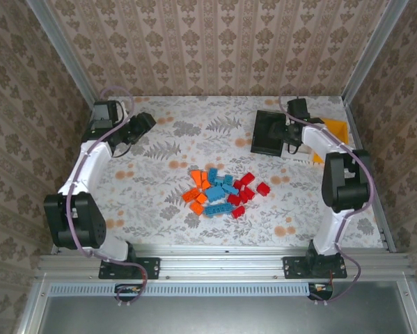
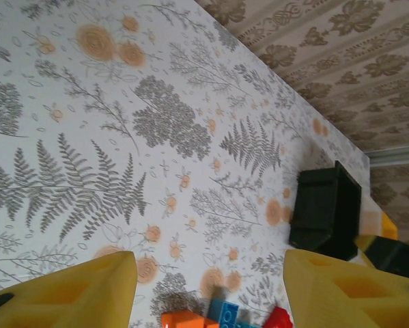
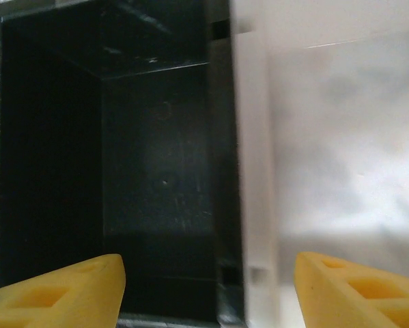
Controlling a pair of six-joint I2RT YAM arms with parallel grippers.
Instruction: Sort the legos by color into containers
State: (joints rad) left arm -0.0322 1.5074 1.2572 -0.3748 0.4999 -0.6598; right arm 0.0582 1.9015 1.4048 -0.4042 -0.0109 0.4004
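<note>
Since nothing is gripped right now, snapshot:
writing: none legible on bins or bricks.
containers: three, far right: black bin point(image 1: 267, 132), white bin point(image 3: 327, 137) side by side with it, yellow-orange bin point(image 1: 335, 129) beyond.
legos point(image 1: 221, 189): one pile mid-table point(image 1: 159, 202), all outside the bins; roughly six orange, eight blue, seven red; overlap blocks an exact count.
left gripper point(image 2: 207, 266): fingers apart, above bare table, far left of the pile.
right gripper point(image 3: 209, 263): fingers apart, above the black/white bin walls.
</note>
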